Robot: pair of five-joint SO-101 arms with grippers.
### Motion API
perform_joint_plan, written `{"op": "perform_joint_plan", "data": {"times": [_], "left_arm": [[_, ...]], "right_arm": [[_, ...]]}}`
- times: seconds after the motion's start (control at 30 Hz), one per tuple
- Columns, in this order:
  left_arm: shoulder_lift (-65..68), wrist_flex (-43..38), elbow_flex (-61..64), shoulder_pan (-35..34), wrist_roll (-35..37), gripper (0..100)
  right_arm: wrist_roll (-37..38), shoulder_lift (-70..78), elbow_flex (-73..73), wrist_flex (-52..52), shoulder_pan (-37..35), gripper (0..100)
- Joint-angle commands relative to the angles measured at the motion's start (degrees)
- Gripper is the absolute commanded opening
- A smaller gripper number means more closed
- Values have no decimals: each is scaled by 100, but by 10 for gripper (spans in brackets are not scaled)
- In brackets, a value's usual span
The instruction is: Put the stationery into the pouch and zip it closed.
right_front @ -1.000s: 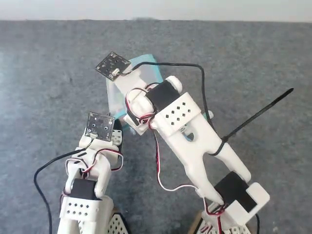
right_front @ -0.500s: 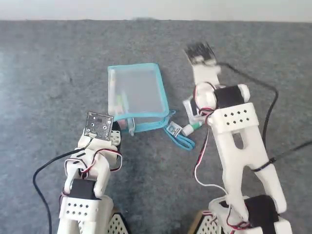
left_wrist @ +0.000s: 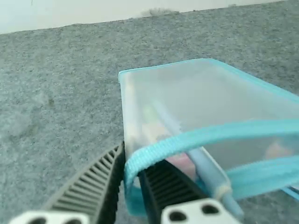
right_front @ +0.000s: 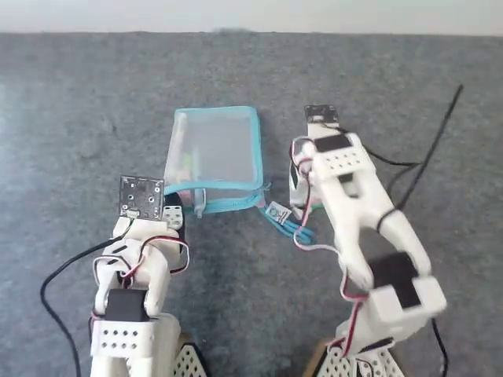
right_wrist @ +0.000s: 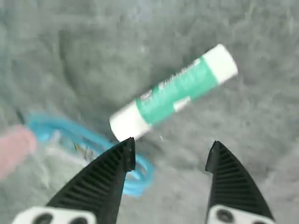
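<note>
Fingers [left_wrist: 93, 186] of the left gripper [left_wrist: 132, 161] stay clenched on the rim of the translucent blue-trimmed pouch [right_front: 218, 149] on the grey table [right_front: 78, 110], while the right gripper [right_wrist: 170, 149], swung off the pouch, now hangs spread-open over the green-and-white glue stick [right_wrist: 173, 95] beside it, likely the next pickup.

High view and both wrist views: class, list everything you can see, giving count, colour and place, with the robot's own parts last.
pouch: one, translucent with light blue trim, lying mid-table.
stationery: several pieces inside the pouch, pink, green and blue; exact count unclear.
glue stick: one, white and green, on the table beside the pouch.
strap: one, light blue with a small tag, by the pouch's corner.
table cover: one, grey felt.
left gripper: one, black fingers, shut on the pouch's trim.
right gripper: one, black fingers, open above the glue stick.
</note>
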Motion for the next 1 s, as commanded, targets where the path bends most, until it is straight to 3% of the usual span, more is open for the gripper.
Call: {"op": "perform_joint_plan", "data": {"times": [0.0,0.23,0.43,0.53,0.63,0.83,0.97], "left_arm": [[-9,-255,-66,-26,-53,11],[-9,-246,-57,-26,-62,11],[-9,-264,31,-26,-70,11],[-9,-273,22,-26,-70,11],[-9,-273,31,-26,-70,11],[-9,-264,40,-26,-70,11],[-9,-264,40,-26,-70,11]], "right_arm": [[-580,479,-1020,127,31,252],[-1371,1604,-1952,585,365,252],[-1451,2211,-2127,936,558,251],[-1451,2308,-2127,1042,778,182],[-1222,2299,-2136,1059,1059,113],[-1037,2273,-2127,1279,1358,107],[-466,1895,-2092,1604,1411,85]]}}
